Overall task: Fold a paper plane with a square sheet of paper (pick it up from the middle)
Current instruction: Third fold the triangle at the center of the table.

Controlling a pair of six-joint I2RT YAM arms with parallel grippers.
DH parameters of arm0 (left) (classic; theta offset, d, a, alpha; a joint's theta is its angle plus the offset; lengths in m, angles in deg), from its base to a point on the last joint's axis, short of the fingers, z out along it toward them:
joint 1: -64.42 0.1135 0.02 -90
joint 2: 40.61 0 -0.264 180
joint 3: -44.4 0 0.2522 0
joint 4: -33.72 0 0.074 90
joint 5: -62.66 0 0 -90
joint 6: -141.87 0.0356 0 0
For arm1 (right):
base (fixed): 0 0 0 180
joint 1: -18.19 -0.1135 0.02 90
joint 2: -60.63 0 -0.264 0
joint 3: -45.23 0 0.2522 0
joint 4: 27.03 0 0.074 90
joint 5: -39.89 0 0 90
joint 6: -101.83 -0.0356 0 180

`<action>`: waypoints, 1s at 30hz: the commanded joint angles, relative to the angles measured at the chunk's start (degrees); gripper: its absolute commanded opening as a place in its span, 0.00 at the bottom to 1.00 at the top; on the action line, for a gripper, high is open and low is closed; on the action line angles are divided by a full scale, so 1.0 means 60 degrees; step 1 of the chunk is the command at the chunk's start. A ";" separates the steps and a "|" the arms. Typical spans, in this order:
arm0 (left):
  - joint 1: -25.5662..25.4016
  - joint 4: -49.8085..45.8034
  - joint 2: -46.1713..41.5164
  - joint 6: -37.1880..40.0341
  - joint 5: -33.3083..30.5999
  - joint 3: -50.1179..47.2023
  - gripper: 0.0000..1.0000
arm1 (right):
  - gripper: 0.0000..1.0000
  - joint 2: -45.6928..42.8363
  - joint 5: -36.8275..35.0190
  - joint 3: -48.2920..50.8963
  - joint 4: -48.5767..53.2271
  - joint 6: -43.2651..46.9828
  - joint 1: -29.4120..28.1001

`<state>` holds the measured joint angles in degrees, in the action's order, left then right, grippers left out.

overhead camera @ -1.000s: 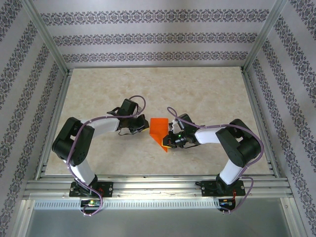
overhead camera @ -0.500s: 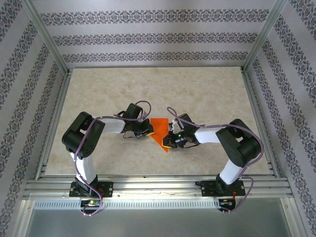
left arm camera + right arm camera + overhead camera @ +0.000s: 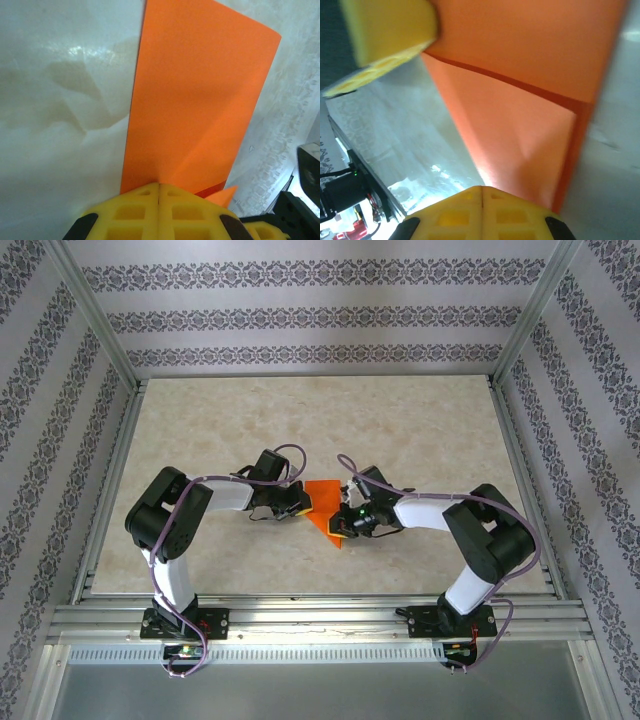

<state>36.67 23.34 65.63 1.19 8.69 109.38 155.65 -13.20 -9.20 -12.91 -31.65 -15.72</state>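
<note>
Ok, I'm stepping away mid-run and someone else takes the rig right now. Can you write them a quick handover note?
The left gripper is shut, tips at the left edge of the sheet of paper; pinching or just pressing, I can't tell.
The right gripper is shut, tips at the sheet's near right edge.
The sheet lies on the table, between the two arms.
Done: partly folded, layers overlapping, a point toward the arm bases.
Left: the remaining folds to narrow it into a slim dart.
</note>
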 commanded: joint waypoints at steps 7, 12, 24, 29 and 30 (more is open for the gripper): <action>-0.0092 -0.0764 0.0305 0.0346 -0.0565 -0.0398 0.04 | 0.05 0.0911 -0.0233 -0.1151 0.0089 0.0060 -0.0496; -0.0088 -0.0760 0.0297 0.0363 -0.0543 -0.0380 0.04 | 0.05 0.1479 -0.0521 -0.1172 0.0237 0.0089 -0.0485; -0.0092 -0.1447 -0.0502 0.0671 -0.0730 0.0122 0.07 | 0.05 0.1153 -0.0409 -0.0519 0.0101 0.0150 -0.0424; -0.0178 -0.1525 -0.1211 0.0646 -0.0718 0.0192 0.10 | 0.05 0.1184 -0.0394 -0.0459 -0.0031 0.0099 -0.0383; -0.0236 -0.1685 -0.1201 0.0738 -0.0706 0.0250 0.10 | 0.05 0.1184 -0.0394 -0.0459 -0.0030 0.0099 -0.0372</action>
<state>36.43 17.06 60.58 3.79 5.37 109.45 162.61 -14.47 -13.55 -15.44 -31.48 -18.30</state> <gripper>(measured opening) 0.097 0.054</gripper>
